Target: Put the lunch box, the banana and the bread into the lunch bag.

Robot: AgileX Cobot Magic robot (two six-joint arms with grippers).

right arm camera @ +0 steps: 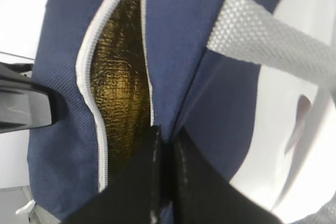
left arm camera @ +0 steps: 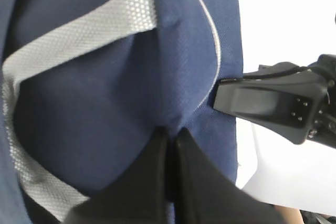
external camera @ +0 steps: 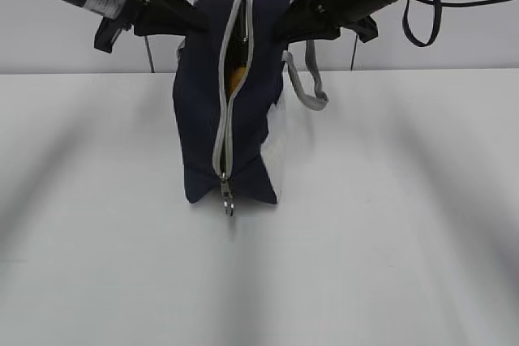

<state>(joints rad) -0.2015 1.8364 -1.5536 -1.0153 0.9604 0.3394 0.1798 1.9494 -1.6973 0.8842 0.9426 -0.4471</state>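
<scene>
Lunch bag stands on end, zipper running vertically.

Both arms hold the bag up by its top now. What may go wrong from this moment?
1. Each gripper, left and right, pinches only a thin fold of the bag; the fabric may slip out and the bag drop.
2. The zipper is partly open near the top, so something may fall out if the bag tilts.
3. The strap hangs loose close to the right gripper and may snag on it.
</scene>
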